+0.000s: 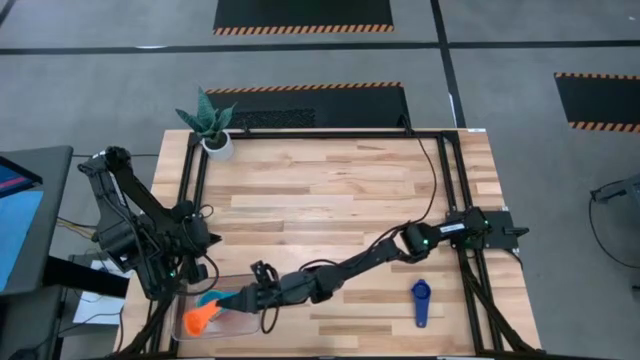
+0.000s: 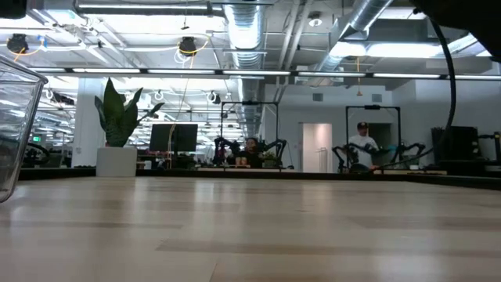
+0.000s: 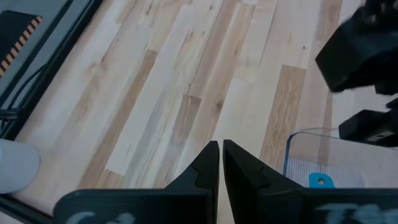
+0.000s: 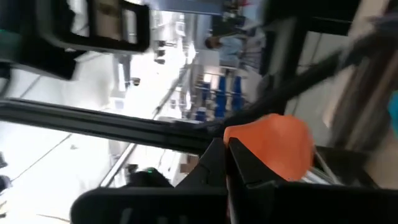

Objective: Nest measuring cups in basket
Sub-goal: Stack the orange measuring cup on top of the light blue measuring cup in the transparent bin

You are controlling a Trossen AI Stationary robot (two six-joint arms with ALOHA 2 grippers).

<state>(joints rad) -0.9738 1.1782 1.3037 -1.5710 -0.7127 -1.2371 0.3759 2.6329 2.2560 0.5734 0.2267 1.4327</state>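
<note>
**Right gripper clamped on the orange-red cup above the clear basket**

Right gripper [image 1: 232,303] reaches far across my table to its front-left corner, with its long dark arm stretched high over the wood. Its fingers are pressed together on the flat handle of a small orange-red measuring cup [image 1: 196,319]. In the right wrist view I see the same cup [image 4: 273,144] just beyond the closed fingertips, its rounded bowl sticking out past them.

Directly beneath this gripper sits the basket [image 1: 262,325], a shallow clear plastic tray with rounded corners. The held cup hangs over the basket's left end. I cannot tell whether the cup touches the tray floor. Below the gripper, inside the basket, lies a light blue cup [image 1: 211,298]. In the left wrist view I see a corner of the basket [image 3: 298,138] and a bit of that light blue cup's handle [image 3: 320,180].

Well away from the gripper, out past its own arm toward the table's right side, a dark blue cup [image 1: 420,301] lies alone on the bare wood.

Left gripper [image 3: 220,149] waits just behind the basket, its two dark fingers closed together on nothing.

Far from both grippers, at the table's back-left corner, a green plant in a white pot [image 1: 216,143] stands upright.
</note>
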